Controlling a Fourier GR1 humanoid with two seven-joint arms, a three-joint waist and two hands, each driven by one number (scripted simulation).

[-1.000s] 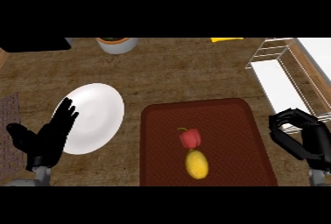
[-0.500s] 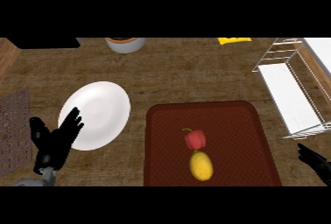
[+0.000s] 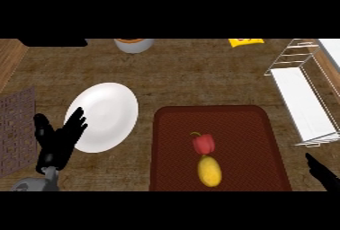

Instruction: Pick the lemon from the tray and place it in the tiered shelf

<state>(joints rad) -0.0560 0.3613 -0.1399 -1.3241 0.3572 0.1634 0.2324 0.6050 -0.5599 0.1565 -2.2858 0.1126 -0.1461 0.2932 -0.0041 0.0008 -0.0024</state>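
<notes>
On the brown wood-grain surface [image 3: 199,81], a dark red rectangular tray [image 3: 246,130] lies toward 5 o'clock from the view's centre. The yellow oval lemon [image 3: 210,170] rests in the tray's near part, with a red bell pepper with a green stem [image 3: 204,143] touching it at its 12 o'clock end. A white round plate [image 3: 103,116] sits at 9 o'clock from the tray, apart from it. The left robot hand [image 3: 58,143] shows at 8 o'clock, spread wide with fingers straight and up, overlapping the plate's near edge and holding nothing. Of the right robot hand [image 3: 323,173] only a dark sliver shows at 4 o'clock by the frame edge; I cannot tell its state. The white wire tiered shelf [image 3: 302,96] stands at 2 o'clock, well apart from the lemon.
</notes>
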